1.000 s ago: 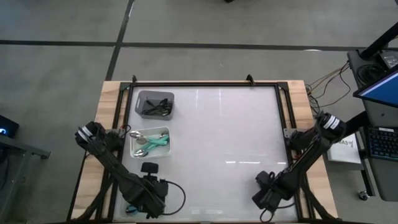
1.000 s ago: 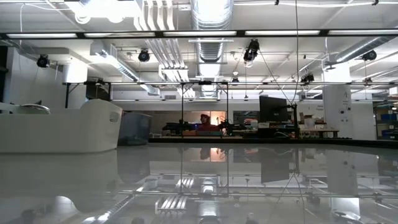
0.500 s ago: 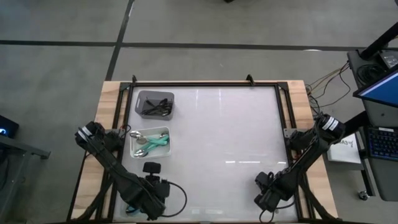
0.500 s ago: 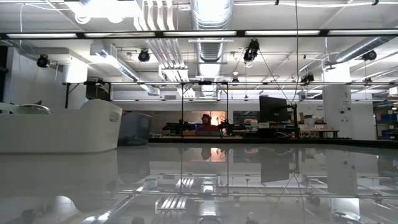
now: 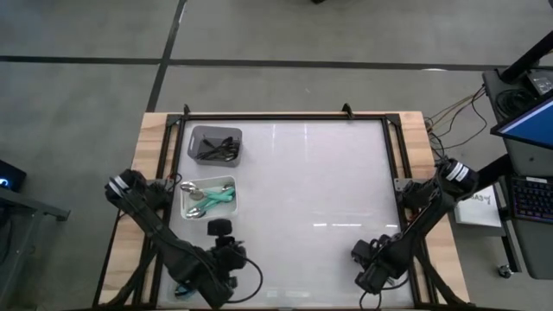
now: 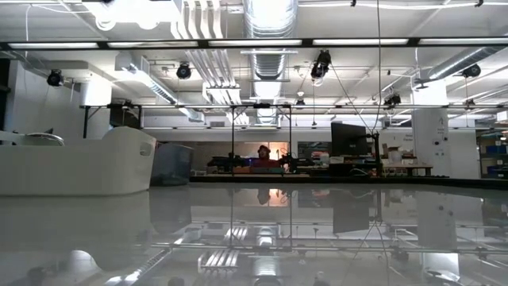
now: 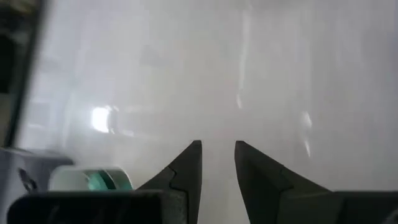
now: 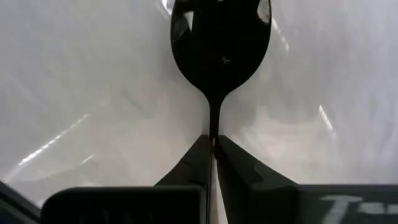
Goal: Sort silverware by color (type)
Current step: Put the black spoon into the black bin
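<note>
My right gripper (image 5: 361, 253) (image 8: 213, 144) stands near the table's near right corner, pointing down, shut on a black spoon (image 8: 221, 43). My left gripper (image 5: 218, 226) (image 7: 217, 152) hovers open over bare table near the left edge, just on the near side of a white bin (image 5: 209, 198) (image 7: 93, 179). Teal-handled spoons lie in that bin. A grey bin (image 5: 215, 144) beyond it holds black spoons. The low view shows neither arm. My right gripper pinches the black spoon's thin handle (image 8: 213, 127) between its two fingers, just behind the bowl's neck. The fingers come from above, pointing down. The bowl (image 8: 221, 37) sticks out ahead of the fingertips. Whether the spoon is clear of the table I cannot tell.
The white table top (image 5: 320, 181) lies bare between the arms, inside a black frame on a wooden board (image 5: 415, 130). Both bins stand along the left side. Far off in the room the low view shows a person (image 6: 260, 155).
My left gripper has turned about at the wrist and shifted a little toward the table's right and far side, beside the white bin.
</note>
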`<state>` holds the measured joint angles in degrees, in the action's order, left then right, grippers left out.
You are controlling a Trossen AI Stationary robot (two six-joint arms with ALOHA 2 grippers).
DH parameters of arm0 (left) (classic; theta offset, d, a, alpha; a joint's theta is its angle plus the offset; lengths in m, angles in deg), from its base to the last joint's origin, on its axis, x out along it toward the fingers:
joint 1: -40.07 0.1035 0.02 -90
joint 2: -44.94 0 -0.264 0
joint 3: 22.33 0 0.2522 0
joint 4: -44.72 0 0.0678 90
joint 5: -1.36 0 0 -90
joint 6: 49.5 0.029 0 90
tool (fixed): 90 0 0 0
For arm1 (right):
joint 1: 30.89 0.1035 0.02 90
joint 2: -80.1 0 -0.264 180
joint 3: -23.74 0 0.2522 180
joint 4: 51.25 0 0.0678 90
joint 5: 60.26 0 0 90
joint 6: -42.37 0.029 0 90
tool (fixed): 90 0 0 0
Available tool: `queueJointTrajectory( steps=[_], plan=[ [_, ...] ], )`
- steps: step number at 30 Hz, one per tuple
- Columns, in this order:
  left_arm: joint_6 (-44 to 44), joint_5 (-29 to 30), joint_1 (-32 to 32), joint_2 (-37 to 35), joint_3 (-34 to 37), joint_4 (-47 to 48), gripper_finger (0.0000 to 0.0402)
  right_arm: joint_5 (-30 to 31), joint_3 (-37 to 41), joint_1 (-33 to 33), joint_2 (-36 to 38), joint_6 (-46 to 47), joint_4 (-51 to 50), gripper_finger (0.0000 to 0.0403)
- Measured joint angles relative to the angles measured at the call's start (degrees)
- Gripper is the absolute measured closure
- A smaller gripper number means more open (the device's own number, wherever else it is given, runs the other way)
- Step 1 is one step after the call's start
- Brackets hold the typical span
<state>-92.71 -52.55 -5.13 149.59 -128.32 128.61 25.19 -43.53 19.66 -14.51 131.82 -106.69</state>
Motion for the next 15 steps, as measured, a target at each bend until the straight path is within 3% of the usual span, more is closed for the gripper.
queueJointTrajectory(
  steps=[6, 11, 15],
  plan=[
    [-10.07, 12.65, 0.62, 1.66, 0.0, -2.77, 0.0323, 6.59, -1.29, -2.99, 0.64, -8.97, -0.46, 0.0393],
    [-18.46, 20.01, 2.13, 4.13, 0.07, -3.58, 0.0323, 21.85, -2.46, -6.98, 0.97, -17.35, -0.18, 0.0394],
    [-22.84, 23.5, 3.59, 6.59, 0.07, -4.74, 0.0323, 27.8, -4.42, -10.09, 1.69, -25.82, 0.58, 0.0394]
  ],
)
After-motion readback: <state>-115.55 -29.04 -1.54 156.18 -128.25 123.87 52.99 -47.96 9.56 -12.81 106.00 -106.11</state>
